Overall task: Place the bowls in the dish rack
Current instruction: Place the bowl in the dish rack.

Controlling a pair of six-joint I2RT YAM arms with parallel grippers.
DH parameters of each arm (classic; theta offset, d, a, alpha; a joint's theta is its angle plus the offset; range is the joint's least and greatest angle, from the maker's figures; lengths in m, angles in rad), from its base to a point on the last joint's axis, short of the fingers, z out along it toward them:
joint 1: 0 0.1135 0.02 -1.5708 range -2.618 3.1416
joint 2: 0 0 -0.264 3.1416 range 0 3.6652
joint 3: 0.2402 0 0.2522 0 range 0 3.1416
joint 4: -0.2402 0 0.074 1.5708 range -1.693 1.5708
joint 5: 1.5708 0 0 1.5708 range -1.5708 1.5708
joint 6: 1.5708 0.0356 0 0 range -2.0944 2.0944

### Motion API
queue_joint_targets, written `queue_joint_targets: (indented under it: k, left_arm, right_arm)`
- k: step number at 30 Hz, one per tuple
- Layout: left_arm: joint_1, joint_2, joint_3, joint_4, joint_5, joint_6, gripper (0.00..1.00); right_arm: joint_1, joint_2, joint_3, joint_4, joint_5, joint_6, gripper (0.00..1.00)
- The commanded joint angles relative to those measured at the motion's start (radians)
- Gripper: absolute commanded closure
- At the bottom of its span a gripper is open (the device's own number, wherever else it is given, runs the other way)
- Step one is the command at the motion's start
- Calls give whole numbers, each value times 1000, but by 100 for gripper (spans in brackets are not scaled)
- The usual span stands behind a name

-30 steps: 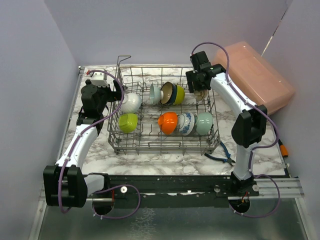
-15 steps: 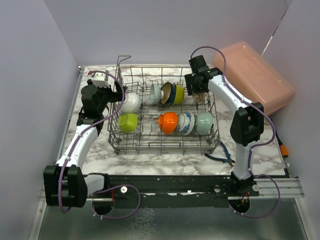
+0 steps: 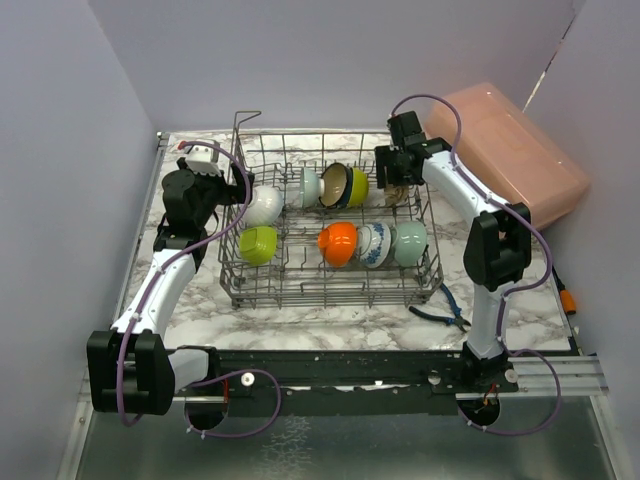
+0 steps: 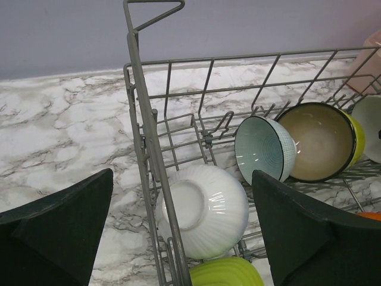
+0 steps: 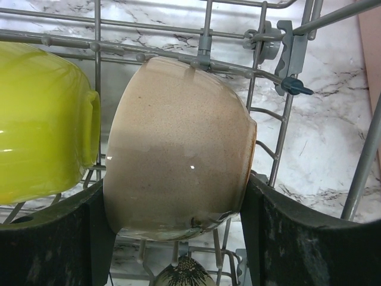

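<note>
Lab test booth: bare lilac walls [image 3: 300,60] closing in a marble-print table [image 3: 330,318]

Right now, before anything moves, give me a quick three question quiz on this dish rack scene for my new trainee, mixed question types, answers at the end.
1. True or false: the left gripper is clamped on the white bowl.
2. Which bowl sits between the right gripper's fingers? A orange bowl; B beige bowl; C mint bowl.
3. Fill in: the pink box lies to the ___ of the dish rack.
Key: 1 false, its jaws stand wide open; 2 B; 3 right.
</note>
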Motion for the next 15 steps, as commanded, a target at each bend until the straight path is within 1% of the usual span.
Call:
queue_joint_targets:
  k: [1,7,10,11,13,14,15]
  left_arm:
    - [0,-8,-6,37,70,0,1]
    - [-6,-3,28,37,124,-31,1]
    - [-9,-4,43,37,143,-47,1]
    - [-10,-4,48,36,150,-53,1]
    - [-14,-7,52,37,161,-60,1]
    - [-16,-8,53,37,164,-62,1]
    - [-18,-10,55,37,166,-63,1]
  right_arm:
    - [-44,57,-42,61,17,-9,100]
    - [-53,67,-67,73,-16,0,100]
    - [-54,71,-69,68,-20,6,94]
    - [-54,69,-68,66,-19,6,89]
    - [-55,64,-66,60,-17,4,74]
    - [-54,61,-65,55,-16,4,63]
    - [-54,58,-61,50,-12,7,54]
